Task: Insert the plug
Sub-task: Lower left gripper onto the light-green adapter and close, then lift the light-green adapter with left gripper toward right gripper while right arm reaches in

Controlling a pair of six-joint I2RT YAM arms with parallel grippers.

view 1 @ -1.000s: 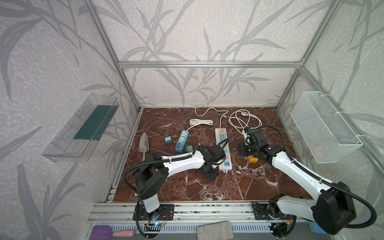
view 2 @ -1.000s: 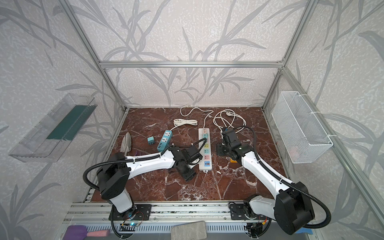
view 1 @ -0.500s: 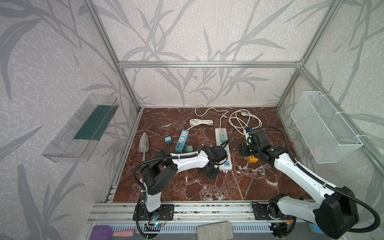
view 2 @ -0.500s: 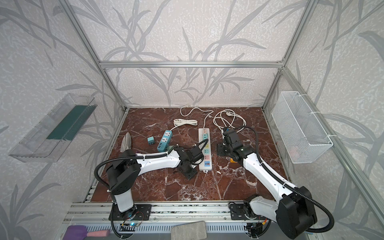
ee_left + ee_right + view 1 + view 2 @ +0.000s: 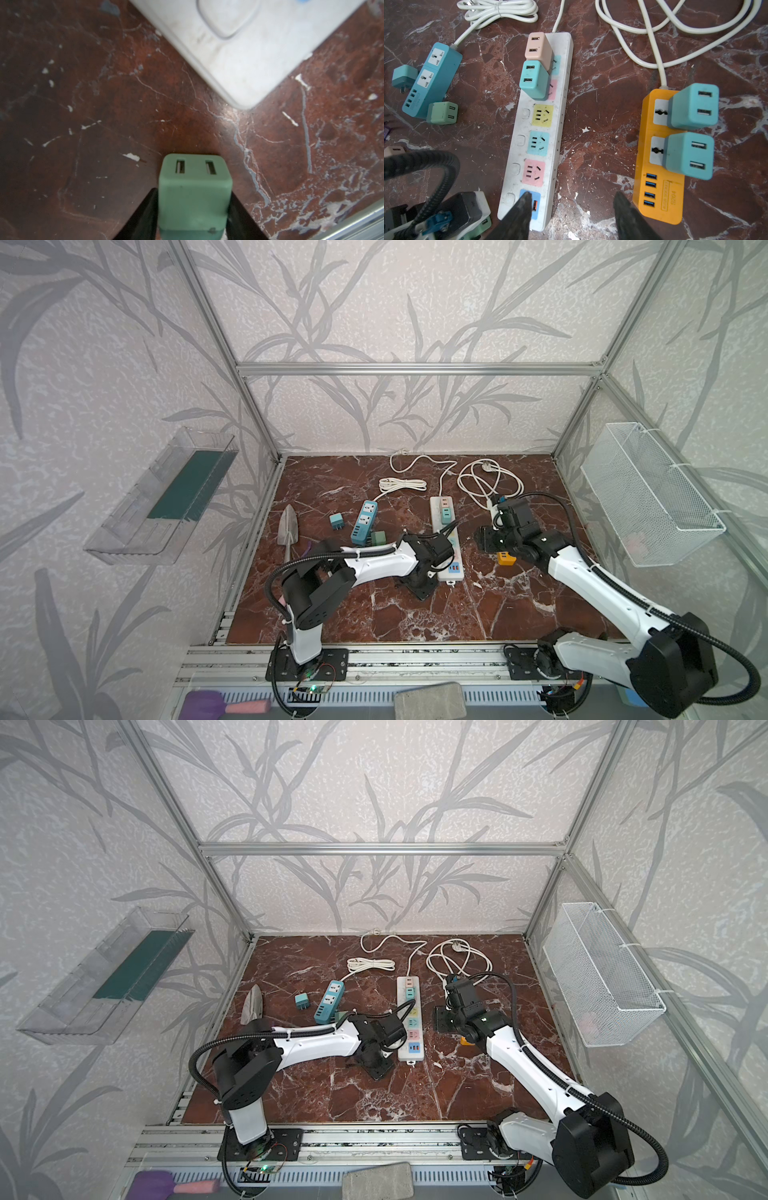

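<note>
Both low, outstretched: left arm (image 5: 374,564), jaws tight on green plug (image 5: 194,193) (near white strip (image 5: 249,52)); right arm (image 5: 590,585), jaws apart, empty.

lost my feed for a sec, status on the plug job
Left hand shut on green plug, off corner of white strip. Right hand open, empty. Yellow socket free; bare table between plug and strip.

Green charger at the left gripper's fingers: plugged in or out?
Out. The left gripper clamps the green charger over bare marble, apart from the white power strip.

Pale green two-slot plug (image 5: 194,193) near white power strip (image 5: 259,62) corner
</note>
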